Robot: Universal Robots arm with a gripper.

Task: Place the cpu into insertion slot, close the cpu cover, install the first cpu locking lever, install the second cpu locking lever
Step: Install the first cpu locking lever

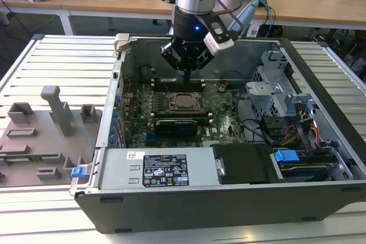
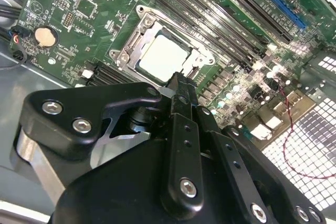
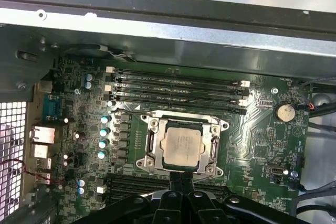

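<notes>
The cpu (image 3: pixel 182 148) lies flat in the insertion slot (image 3: pixel 143 163), with its dull metal top facing up. It is close to square, so no long axis stands out. Its edges run square with the slot's rim, and one pair runs parallel to the long black memory slots (image 3: pixel 178 85) just beside the slot.

The cpu cover (image 3: pixel 152 144) lies down over the slot, and the chip shows through its cut-out. Whether any locking lever is latched cannot be told.

In both wrist views the gripper (image 3: pixel 181 178) has its two dark fingers (image 2: pixel 182 90) pressed together into one narrow bar with nothing between them. The tips are in the air above the slot. They do not touch the rim.

In the exterior view the gripper (image 1: pixel 187 79) hangs upright just above the slot, inside the open computer case (image 1: pixel 229 204). The green motherboard (image 3: pixel 262 145) spreads out on every side of the slot, and a coin cell (image 3: pixel 285 112) sits on it, well apart from the slot.
</notes>
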